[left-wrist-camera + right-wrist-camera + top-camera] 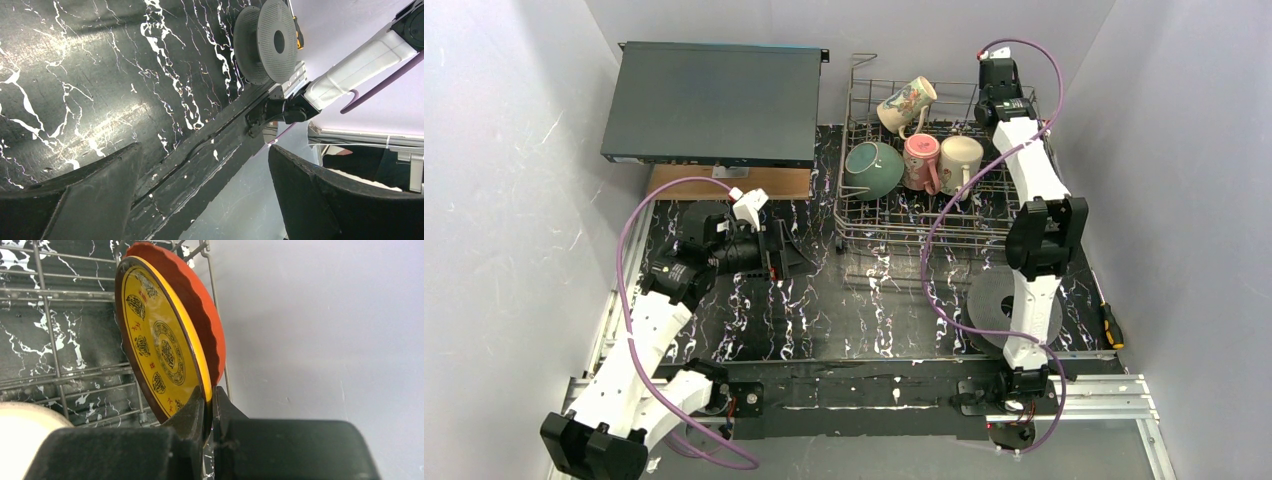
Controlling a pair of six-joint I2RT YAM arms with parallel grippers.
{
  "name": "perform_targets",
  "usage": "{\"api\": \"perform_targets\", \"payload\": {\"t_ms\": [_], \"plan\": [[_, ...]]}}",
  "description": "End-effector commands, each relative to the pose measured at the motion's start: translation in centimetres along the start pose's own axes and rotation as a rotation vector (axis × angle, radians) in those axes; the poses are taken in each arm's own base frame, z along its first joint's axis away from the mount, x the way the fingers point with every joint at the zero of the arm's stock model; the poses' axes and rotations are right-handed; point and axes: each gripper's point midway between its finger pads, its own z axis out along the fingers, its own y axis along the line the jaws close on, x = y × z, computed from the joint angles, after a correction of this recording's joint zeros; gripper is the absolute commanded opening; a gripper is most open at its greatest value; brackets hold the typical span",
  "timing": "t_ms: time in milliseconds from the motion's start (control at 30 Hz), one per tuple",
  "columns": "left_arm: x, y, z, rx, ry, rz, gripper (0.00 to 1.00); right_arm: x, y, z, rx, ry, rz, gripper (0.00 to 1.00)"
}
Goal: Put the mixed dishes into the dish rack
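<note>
The dish rack (864, 215) stands at the back of the table. In it are a teal bowl (873, 168), a floral mug (906, 103), a pink mug (920, 160) and a white mug (961, 158). My right gripper (999, 88) reaches into the rack's back right corner. In the right wrist view it (209, 395) is shut on the rim of the small yellow dish (160, 350), which stands on edge. The red-orange plate (200, 305) stands upright right behind the dish, against the rack wires (50, 315). My left gripper (796, 255) hangs open over the table, holding nothing (204, 150).
A flat dark grey box (714, 103) lies at the back left, with a wooden board (724, 182) under its front edge. A dark ribbed disc (989, 300) (265, 42) lies under the right arm. A screwdriver (1110, 322) lies by the right wall.
</note>
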Motion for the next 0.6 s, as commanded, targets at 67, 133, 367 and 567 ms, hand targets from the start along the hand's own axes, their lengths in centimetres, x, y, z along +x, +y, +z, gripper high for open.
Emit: {"api": "perform_targets", "payload": {"t_ms": [67,133,367,567], "plan": [[-0.8,-1.0,-0.4,0.020,-0.018,0.020,0.96,-3.2,-3.0,-0.7,0.157,-0.067,0.121,0.01],[-0.9,-1.1,-0.4,0.022,-0.019,0.019,0.96,-3.1,-2.6,-0.5,0.175,-0.062,0.115,0.01],[-0.7,-1.1,-0.5,0.022,-0.018,0.017,0.96,-3.2,-1.0,0.3,0.187,-0.052,0.100,0.01],[-0.5,-0.9,-0.6,0.017,-0.019,0.018,0.96,-2.6,0.0,1.0,0.193,-0.033,0.097,0.01]]}}
